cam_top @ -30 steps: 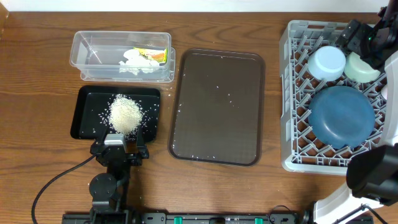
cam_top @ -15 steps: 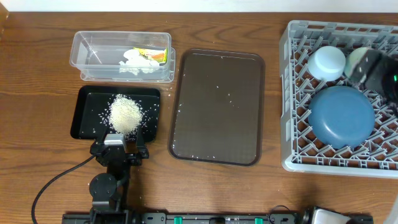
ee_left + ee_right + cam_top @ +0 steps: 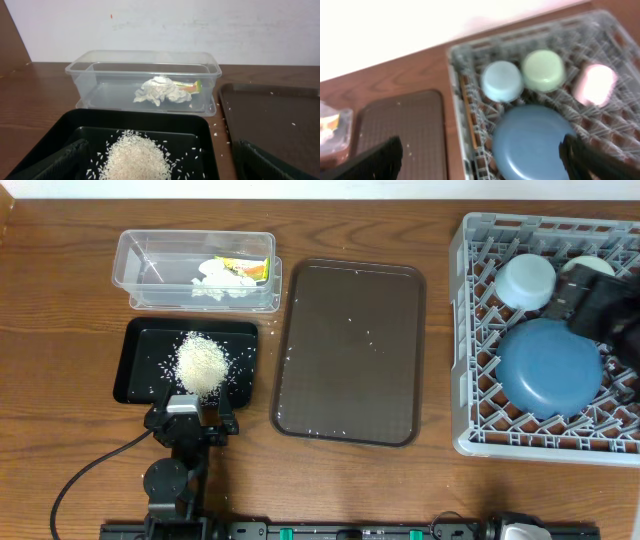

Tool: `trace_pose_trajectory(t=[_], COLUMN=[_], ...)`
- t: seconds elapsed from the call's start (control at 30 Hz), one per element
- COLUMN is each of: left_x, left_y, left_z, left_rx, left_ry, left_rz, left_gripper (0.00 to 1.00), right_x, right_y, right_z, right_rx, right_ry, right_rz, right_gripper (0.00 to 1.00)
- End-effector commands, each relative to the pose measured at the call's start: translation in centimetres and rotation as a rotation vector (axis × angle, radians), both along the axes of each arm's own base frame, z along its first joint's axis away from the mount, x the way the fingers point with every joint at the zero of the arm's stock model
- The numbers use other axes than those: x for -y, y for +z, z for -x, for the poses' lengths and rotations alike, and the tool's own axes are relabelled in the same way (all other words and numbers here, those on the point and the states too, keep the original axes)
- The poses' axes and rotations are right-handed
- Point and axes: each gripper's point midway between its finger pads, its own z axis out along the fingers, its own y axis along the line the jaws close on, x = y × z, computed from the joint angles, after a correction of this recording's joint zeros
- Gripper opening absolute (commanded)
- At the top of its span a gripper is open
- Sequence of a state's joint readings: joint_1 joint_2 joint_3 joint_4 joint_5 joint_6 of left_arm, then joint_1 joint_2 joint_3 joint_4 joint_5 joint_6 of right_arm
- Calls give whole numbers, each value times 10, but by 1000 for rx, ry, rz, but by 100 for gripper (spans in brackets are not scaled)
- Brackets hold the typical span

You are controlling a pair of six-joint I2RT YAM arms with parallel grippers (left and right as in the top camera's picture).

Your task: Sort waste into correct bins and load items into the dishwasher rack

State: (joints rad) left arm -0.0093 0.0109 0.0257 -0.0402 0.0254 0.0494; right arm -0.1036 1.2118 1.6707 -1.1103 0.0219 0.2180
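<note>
Your left gripper (image 3: 192, 416) is released, fingers spread wide, at the near edge of the black tray (image 3: 135, 345), which holds the rice heap (image 3: 202, 363). Just beyond it, the clear tub (image 3: 125, 252) holds the crumpled tissue (image 3: 157, 90) and the yellow-green wrapper (image 3: 192, 86), whose print is too small to read. Your right gripper (image 3: 480, 150) hangs released over the grey rack (image 3: 460, 350). In the rack lie the large blue bowl (image 3: 550, 368), pale blue bowl (image 3: 524, 280), mint bowl (image 3: 543, 70) and a blurred white cup (image 3: 595, 84).

Grey rack (image 3: 485, 43) holds 1 large blue bowl (image 3: 532, 142), 1 pale blue bowl (image 3: 502, 81), 1 mint bowl (image 3: 544, 70), 1 whitish cup (image 3: 595, 83)
</note>
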Motion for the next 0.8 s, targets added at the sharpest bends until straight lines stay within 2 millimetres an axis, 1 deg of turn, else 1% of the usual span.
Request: trace_pose_trajectory(t=[0.0, 0.1, 0.23, 0.3, 0.4, 0.47, 0.53, 0.6, 0.77], left_x=[-6, -6, -6, -6, -6, -6, -6, -6, -6], left_y=[-17, -17, -17, -17, -17, -17, -17, -17, -17], left_z=[1, 1, 1, 1, 1, 1, 1, 1, 1], left_rx=[-45, -45, -45, -45, -45, -45, -45, -45, -45], left_ry=[32, 32, 32, 32, 32, 31, 31, 31, 31], left_rz=[5, 5, 5, 5, 5, 5, 5, 5, 5], left_gripper=[92, 92, 92, 92, 92, 92, 92, 92, 92], right_x=[-23, -37, -54, -67, -88, -93, -93, -93, -93], right_y=[-34, -66, -111, -125, -144, -153, -162, -166, -164], right_z=[-5, -9, -6, -2, 13, 22, 32, 41, 57], right_rx=[13, 84, 195, 273, 401, 461, 520, 569, 667], right_ry=[119, 170, 255, 341, 485, 517, 517, 514, 509], right_rz=[64, 55, 27, 31, 64, 85, 99, 107, 130], right_gripper=[99, 99, 99, 99, 99, 99, 99, 99, 99])
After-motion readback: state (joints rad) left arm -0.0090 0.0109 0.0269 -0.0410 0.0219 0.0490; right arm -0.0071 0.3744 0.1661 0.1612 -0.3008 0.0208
